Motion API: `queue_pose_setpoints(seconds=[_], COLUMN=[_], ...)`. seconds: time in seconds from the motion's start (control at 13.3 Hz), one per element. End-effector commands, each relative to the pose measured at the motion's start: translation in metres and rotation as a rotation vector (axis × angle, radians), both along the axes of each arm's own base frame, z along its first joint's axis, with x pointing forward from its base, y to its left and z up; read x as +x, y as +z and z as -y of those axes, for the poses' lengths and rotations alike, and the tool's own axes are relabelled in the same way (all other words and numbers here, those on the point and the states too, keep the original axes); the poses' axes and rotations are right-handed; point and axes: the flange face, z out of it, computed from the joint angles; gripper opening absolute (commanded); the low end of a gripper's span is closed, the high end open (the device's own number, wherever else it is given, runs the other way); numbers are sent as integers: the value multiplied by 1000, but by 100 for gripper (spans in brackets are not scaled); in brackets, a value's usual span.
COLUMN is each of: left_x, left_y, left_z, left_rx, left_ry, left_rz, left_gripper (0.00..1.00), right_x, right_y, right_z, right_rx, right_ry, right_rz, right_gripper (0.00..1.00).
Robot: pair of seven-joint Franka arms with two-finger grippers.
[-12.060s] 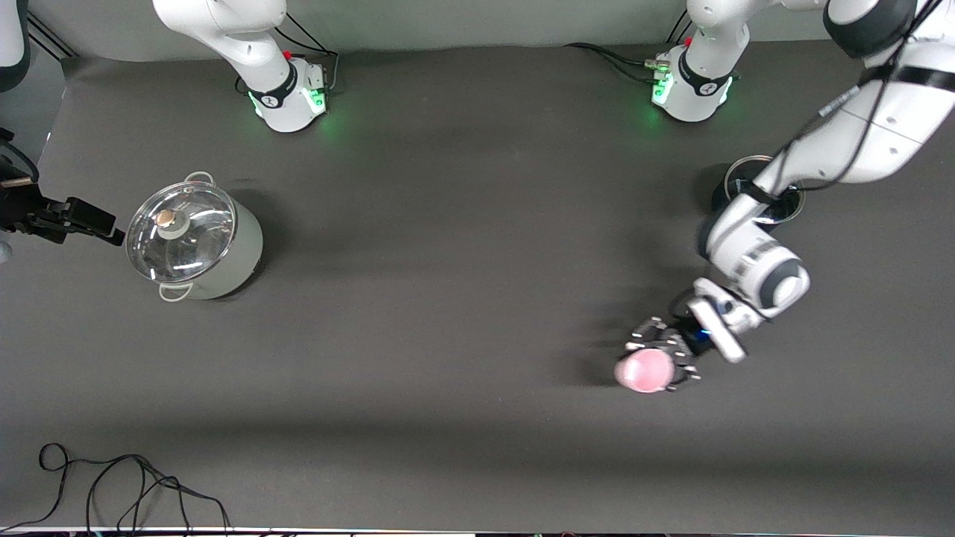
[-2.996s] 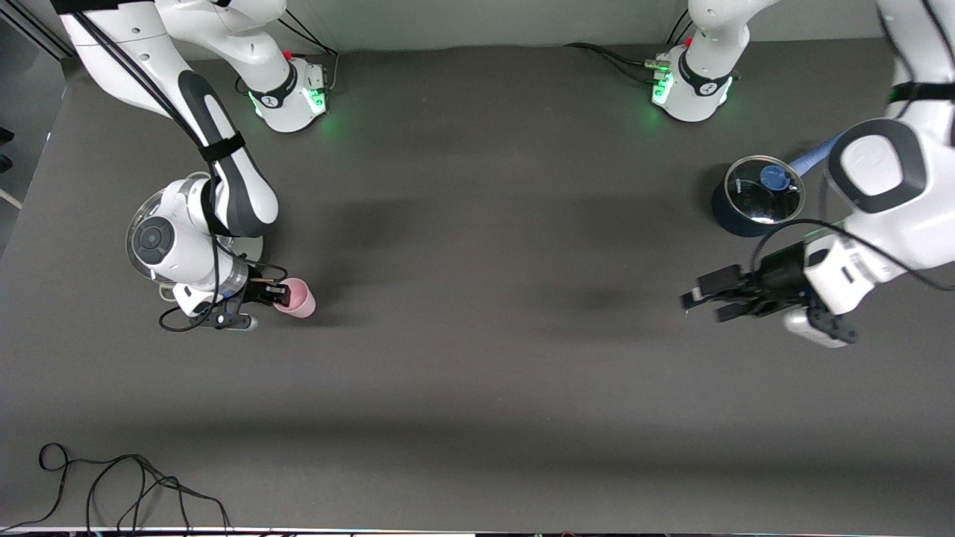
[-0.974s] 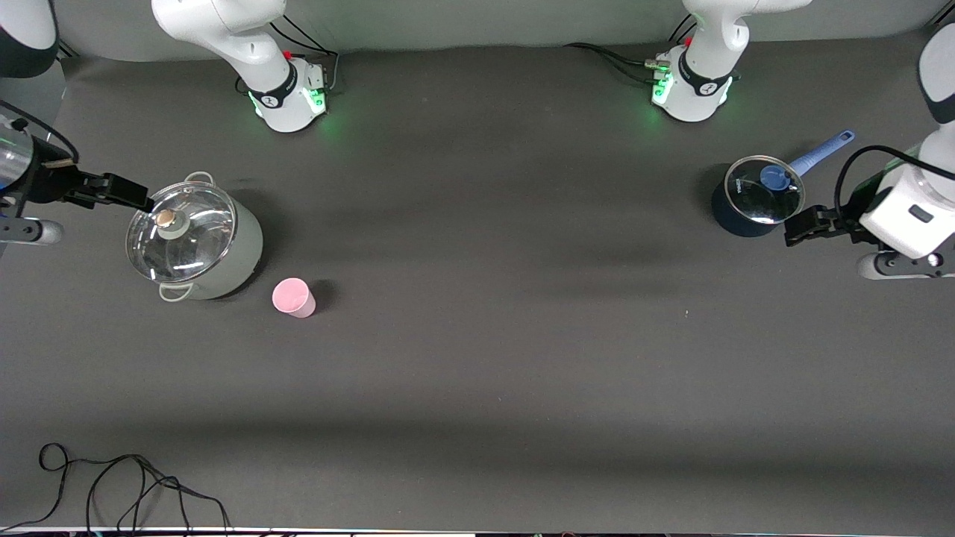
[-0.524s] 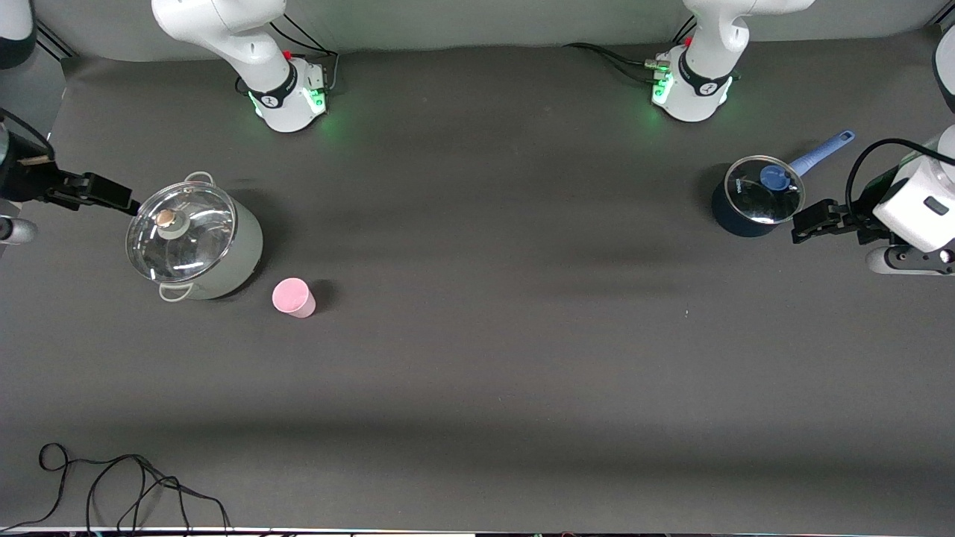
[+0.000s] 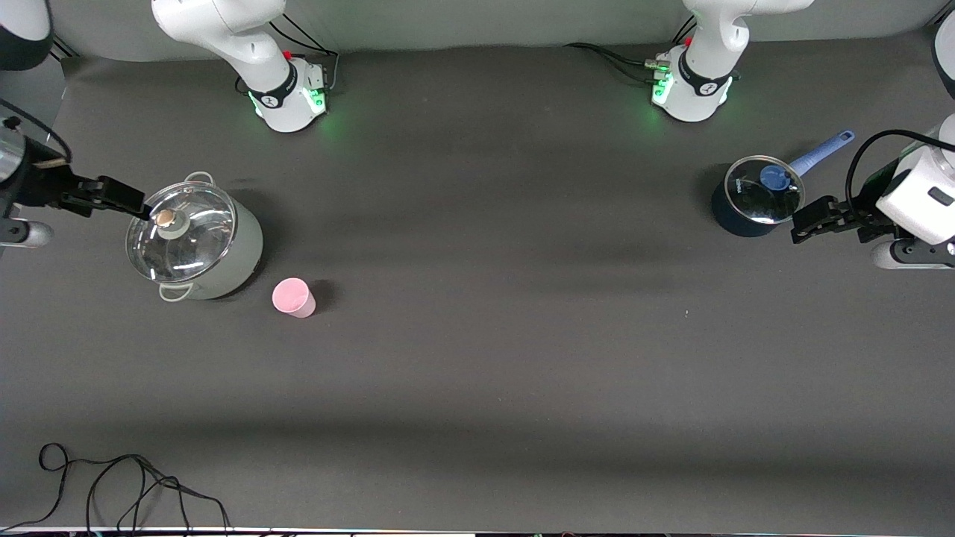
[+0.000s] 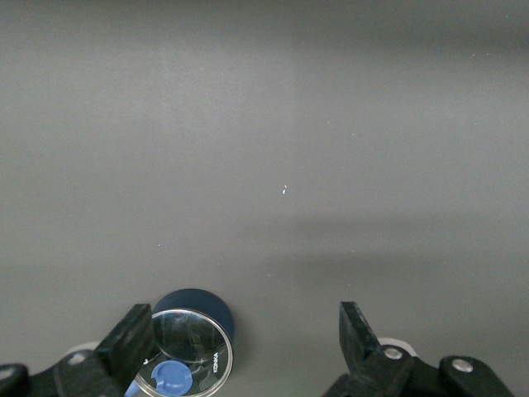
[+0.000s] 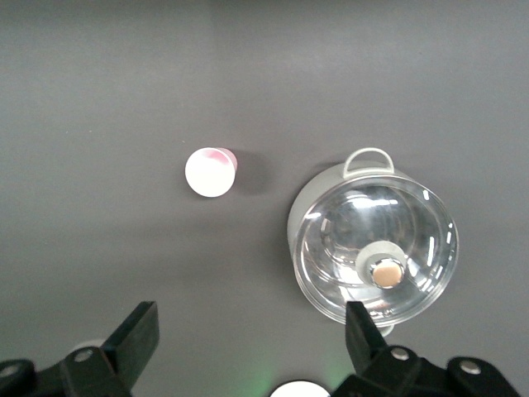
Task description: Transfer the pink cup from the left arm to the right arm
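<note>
I see the right end effector (image 5: pixel 123 200) up over the rim of the glass-lidded grey stockpot (image 5: pixel 195 240), jaws spread wide, empty. Pink cup (image 5: pixel 293 297) stands on the counter (image 5: pixel 477 358) beside that pot, clear of both end effectors. Left end effector (image 5: pixel 809 221) gapes empty just beside the lidded blue saucepan (image 5: pixel 755 198).

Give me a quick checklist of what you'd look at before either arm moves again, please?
1. Pink cup standing on the table, nothing gripping it: ok.
2. Cup apart from the grey pot beside it: ok.
3. Right gripper open and empty, up over the pot's edge: ok.
4. Left gripper open and empty, beside the blue saucepan: ok.
5. Lids resting on both pots: ok.
6. Cup at the right arm's end of the table: ok.
</note>
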Motion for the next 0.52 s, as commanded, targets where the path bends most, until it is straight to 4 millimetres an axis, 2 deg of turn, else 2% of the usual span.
queue_pose_setpoints(seconds=[0.0,0.45], left_x=[-7,-8], left_y=[11,8], left_z=[-3,-5], left_rx=[2,54], left_ry=[20,-5], left_rz=[11,-1], left_gripper=[100,100], right_x=[-3,-2], right_y=[1,0], right_z=[-1,0], right_rx=[4,3], right_ry=[0,0], right_rz=[14,13], right_gripper=[100,100])
